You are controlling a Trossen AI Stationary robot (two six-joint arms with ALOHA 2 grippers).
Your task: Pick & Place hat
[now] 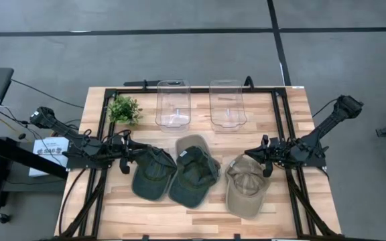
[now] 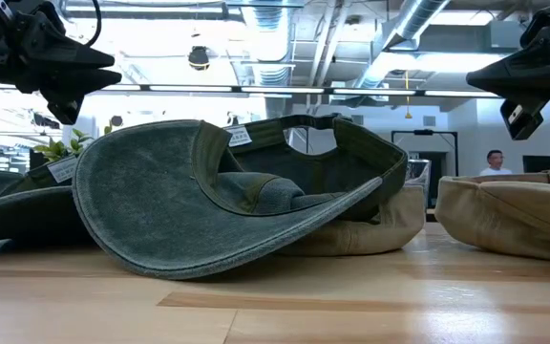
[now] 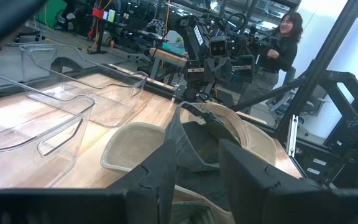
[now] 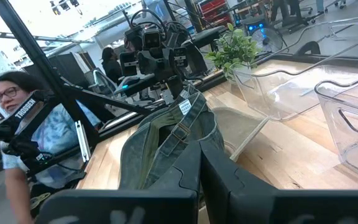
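Four caps lie on the wooden table. One dark green cap (image 1: 151, 175) is on the left. A second dark green cap (image 1: 194, 177) lies upside down in the middle, its back leaning on a tan cap (image 1: 191, 144). A khaki cap (image 1: 246, 186) is on the right. My left gripper (image 1: 131, 161) hovers open at the left cap's edge, above it in the low view (image 2: 103, 65). My right gripper (image 1: 263, 159) hangs by the khaki cap's far edge, raised above it (image 2: 480, 76). Its fingers are closed together (image 4: 200, 168).
Two clear plastic bins (image 1: 173, 104) (image 1: 226, 104) stand at the far side, with a small potted plant (image 1: 124, 109) to their left. A black frame (image 1: 280, 120) runs around the tabletop. People stand beyond the table (image 3: 284, 37) (image 4: 17, 124). Bare wood shows along the near edge.
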